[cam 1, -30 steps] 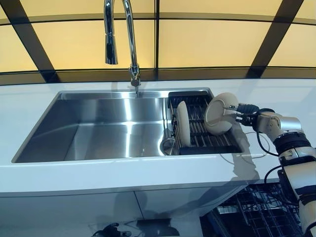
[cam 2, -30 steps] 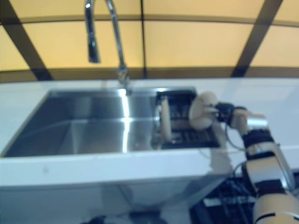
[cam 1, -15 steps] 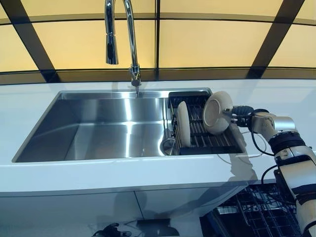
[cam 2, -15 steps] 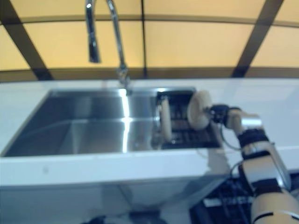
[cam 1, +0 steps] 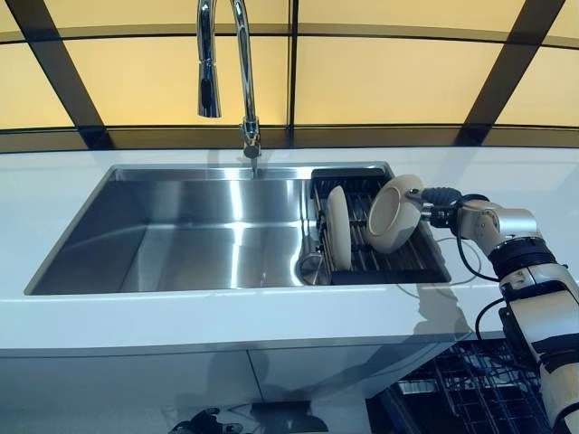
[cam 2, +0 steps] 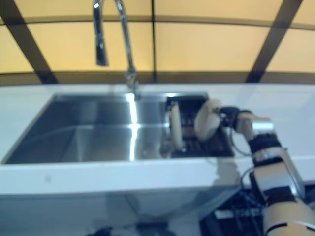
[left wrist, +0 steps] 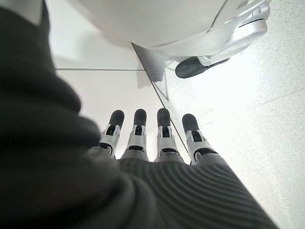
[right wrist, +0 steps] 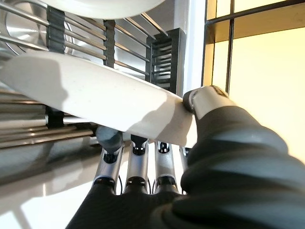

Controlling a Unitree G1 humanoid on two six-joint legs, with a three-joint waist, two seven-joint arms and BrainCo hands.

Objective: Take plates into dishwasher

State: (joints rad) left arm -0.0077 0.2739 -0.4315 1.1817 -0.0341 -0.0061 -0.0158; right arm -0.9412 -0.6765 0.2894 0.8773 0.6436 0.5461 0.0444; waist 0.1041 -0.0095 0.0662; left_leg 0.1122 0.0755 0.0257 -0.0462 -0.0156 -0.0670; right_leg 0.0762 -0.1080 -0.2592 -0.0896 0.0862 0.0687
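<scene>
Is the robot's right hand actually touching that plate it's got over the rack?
Touching. The right wrist view shows the right hand pinching the plate by its rim, thumb on one face and fingers on the other.

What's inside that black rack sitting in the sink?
In the dish rack, one cream plate stands upright. The right hand pinches a second plate, tilted over the rack. The bars behind both plates are covered.

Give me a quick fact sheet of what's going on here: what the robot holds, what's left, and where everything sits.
Held plate: cream plate, tilted, above the rack
Holding hand: right hand, thumb and fingers pinching the plate's rim
Other plate: plate standing on edge in the rack
Rack: dark dish rack at the sink's right end
Sink: steel sink, under the tap
Left hand: fingers straight, holding nothing
Dishwasher basket: lower right
</scene>
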